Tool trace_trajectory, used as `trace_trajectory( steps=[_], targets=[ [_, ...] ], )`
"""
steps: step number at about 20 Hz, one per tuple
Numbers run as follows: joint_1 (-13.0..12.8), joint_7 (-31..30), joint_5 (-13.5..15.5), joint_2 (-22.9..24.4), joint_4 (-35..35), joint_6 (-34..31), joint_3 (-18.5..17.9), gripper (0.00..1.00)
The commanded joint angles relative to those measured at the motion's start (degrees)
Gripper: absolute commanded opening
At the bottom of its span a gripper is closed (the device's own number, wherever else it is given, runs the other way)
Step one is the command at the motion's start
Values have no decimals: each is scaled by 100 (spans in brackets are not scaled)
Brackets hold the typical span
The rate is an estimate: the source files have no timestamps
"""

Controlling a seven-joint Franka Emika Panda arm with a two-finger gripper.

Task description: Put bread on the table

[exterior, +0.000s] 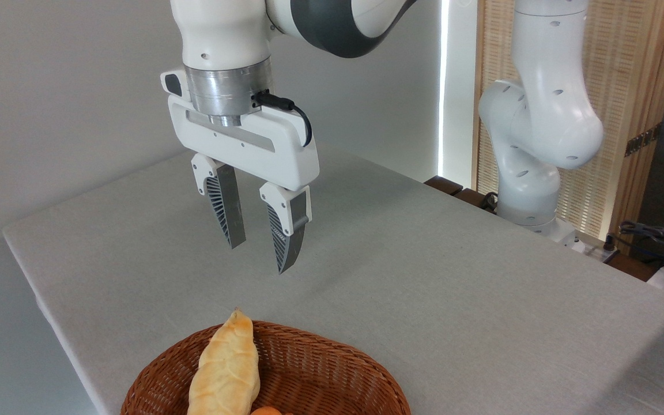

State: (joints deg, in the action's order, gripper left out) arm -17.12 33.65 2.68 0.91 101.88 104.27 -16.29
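Note:
The bread, a pale golden ridged roll with a browner pointed tip, lies in a brown wicker basket at the bottom edge, its tip resting on the basket's far rim. My gripper hangs well above the grey table, behind and above the bread, pointing down. Its two ribbed fingers stand apart with nothing between them.
A small orange item peeks out in the basket at the bottom edge. A second white robot arm stands at the table's far right edge, with cables and a wooden slatted screen beyond it.

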Motion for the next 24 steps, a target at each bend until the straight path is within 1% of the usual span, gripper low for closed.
trace_trajectory(
  steps=[1,9,18,20,24],
  targets=[
    [-2,160,4,5,-63,-48,-41,100],
    [-2,160,13,5,-55,-30,-32,100],
    [-20,151,22,-12,25,304,3,100],
    [-11,142,48,-47,86,427,3,100],
    [24,-33,136,-100,419,1181,-41,100]
  ],
)
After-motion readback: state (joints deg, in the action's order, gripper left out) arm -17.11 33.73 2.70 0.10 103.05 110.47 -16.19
